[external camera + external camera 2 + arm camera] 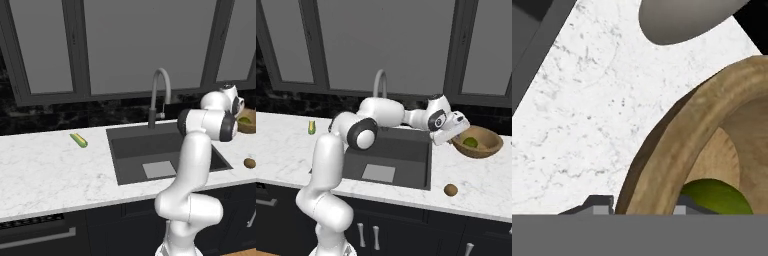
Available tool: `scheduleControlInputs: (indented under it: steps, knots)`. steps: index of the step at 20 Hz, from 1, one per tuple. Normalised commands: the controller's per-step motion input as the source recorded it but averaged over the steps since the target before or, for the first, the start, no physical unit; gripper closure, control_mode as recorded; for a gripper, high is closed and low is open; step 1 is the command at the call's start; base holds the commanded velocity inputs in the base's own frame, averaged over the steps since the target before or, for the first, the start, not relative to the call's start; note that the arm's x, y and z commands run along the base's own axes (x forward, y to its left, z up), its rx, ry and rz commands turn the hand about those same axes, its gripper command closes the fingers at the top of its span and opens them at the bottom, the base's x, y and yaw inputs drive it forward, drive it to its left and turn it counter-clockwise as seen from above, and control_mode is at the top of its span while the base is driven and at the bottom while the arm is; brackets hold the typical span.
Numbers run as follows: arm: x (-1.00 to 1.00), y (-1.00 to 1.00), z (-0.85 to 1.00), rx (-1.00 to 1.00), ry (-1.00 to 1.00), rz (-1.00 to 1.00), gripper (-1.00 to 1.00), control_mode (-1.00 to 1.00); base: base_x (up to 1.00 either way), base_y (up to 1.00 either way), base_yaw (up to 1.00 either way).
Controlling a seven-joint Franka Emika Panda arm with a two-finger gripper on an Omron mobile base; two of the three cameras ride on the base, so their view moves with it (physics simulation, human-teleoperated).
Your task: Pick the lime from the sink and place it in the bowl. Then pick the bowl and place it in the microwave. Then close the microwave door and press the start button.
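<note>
The tan wooden bowl (487,145) stands on the marble counter right of the sink (401,150). The yellow-green lime (470,142) lies inside it. My gripper (456,132) reaches over the bowl's near left rim. In the hand view the bowl rim (677,145) fills the gap between my fingertips (600,204), one outside and one inside, beside the lime (716,196); the gripper is shut on the rim. From the left base view the bowl (248,126) sits at the right edge behind my arm. The microwave and its door are out of view.
A small brown round fruit (450,189) lies near the counter's front edge, right of the sink. An elongated corn-like vegetable (78,140) lies left of the basin. The curved faucet (159,92) rises behind the sink, and a light grey mat (159,169) lies in it.
</note>
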Motion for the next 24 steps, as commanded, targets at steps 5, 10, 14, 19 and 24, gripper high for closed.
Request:
scheduleControlInputs:
  steps: [5, 10, 14, 19, 24]
  knots:
    - [-0.39, 0.19, 0.56, 0.06, 0.07, 0.46, 1.00, -1.00, 0.00, 0.00, 0.00]
    - [-0.68, 0.46, 0.36, 0.03, -0.20, 0.45, 1.00, -1.00, 0.00, 0.00, 0.00]
    - [-0.55, 0.63, 0.47, 0.00, -0.14, 0.48, 1.00, -1.00, 0.00, 0.00, 0.00]
    - [-0.59, 0.71, 0.63, 0.06, 0.00, 0.41, 1.00, -1.00, 0.00, 0.00, 0.00]
    - [-0.52, 0.93, 0.79, 0.00, 0.01, 0.45, 1.00, -1.00, 0.00, 0.00, 0.00]
